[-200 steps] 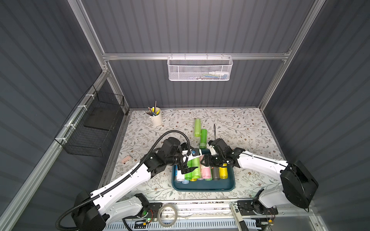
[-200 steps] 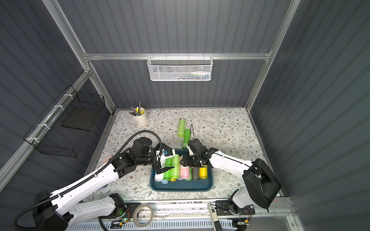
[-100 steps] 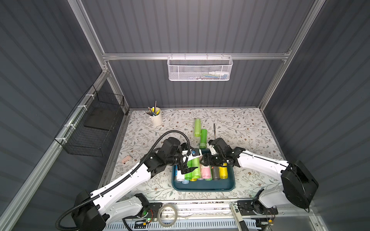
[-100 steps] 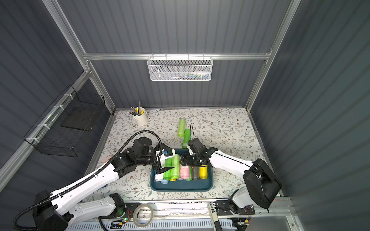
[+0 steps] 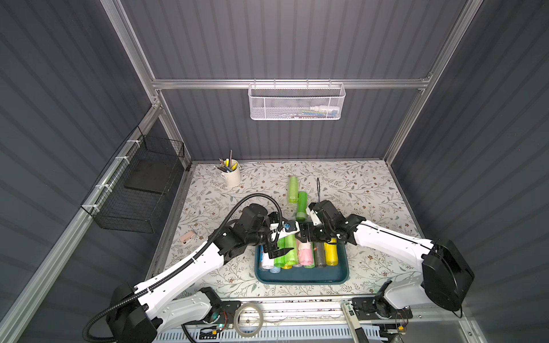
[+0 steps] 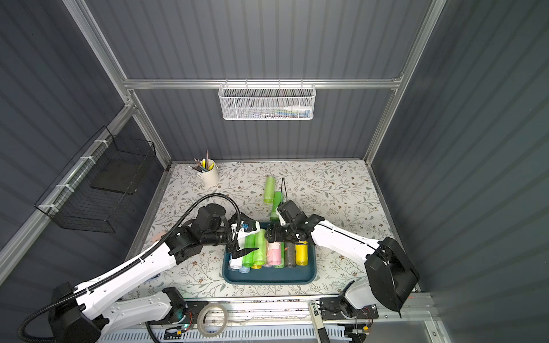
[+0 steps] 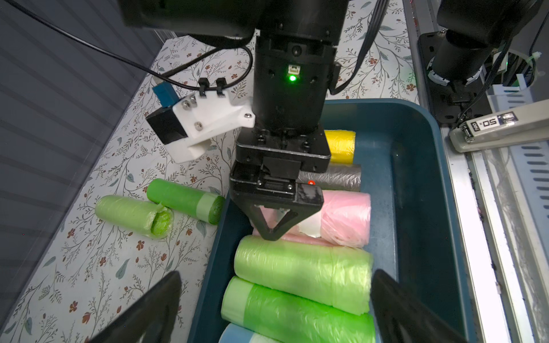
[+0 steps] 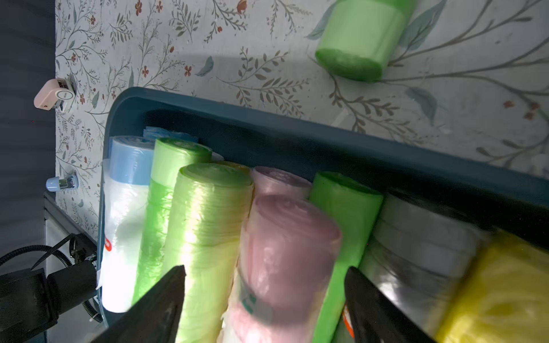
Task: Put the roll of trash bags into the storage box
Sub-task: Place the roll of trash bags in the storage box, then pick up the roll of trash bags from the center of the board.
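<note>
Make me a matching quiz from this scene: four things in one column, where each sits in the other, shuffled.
1 yellow roll
2 pink gadget
3 pen cup
4 white mesh basket

A hanging from the rail
B standing on the table, back corner
C lying in the storage box
D lying flat, left of the box

Pairs: 1-C, 2-D, 3-B, 4-A

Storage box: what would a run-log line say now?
right tool: open over pink roll | left tool: open | storage box: partly filled | two green rolls outside
</note>
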You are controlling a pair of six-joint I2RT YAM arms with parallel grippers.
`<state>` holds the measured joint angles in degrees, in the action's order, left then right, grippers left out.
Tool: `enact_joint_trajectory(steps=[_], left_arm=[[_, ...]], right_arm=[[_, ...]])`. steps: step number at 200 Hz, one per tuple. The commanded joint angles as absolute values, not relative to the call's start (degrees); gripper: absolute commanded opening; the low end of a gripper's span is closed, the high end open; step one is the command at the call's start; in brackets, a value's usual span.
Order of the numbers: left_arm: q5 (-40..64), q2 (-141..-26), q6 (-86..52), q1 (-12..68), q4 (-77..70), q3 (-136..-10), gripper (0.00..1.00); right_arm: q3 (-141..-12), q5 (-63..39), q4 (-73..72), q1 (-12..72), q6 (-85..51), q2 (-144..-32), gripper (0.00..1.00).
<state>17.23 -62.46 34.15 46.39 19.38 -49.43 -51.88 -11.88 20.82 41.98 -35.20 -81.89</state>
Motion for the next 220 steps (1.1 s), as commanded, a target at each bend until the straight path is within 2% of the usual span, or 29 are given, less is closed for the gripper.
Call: enact_joint_trajectory(steps=[1,38,71,98,131,180,220], left_arm=[[18.23,-62.45,35.23,46.23,20.65,-50.98,1.0],[16.93,-62.56,34.98,46.23,20.03,-50.98,1.0],[9.4,-59.46,33.25,46.21,15.68,-49.59,1.0],[-1.37,-58.21,32.19,46.14,10.85,-47.82,1.0],[-18.55,-63.15,29.59,45.33,8.72,-49.77,1.0],[-8.93,-64.32,24.34,41.83,9.14,-51.16,1.0],[-9.85,-64.04,25.63,41.8,8.79,-50.86,1.0]], right_arm=[[-54.49,-9.61,24.7,41.74,-32.69,-79.74,0.85],[-58.62,-9.81,26.9,38.34,-30.57,-79.53,0.86],[-64.68,-9.06,30.11,36.18,-27.54,-82.25,0.88],[-69.81,-7.78,31.67,34.1,-25.55,-85.61,0.91],[-76.1,-6.42,32.6,31.5,-23.82,-92.54,0.94],[-85.66,-5.8,32.52,29.74,-21.88,-105.08,0.95],[-90.59,-5.69,33.38,28.43,-20.68,-111.33,0.88]])
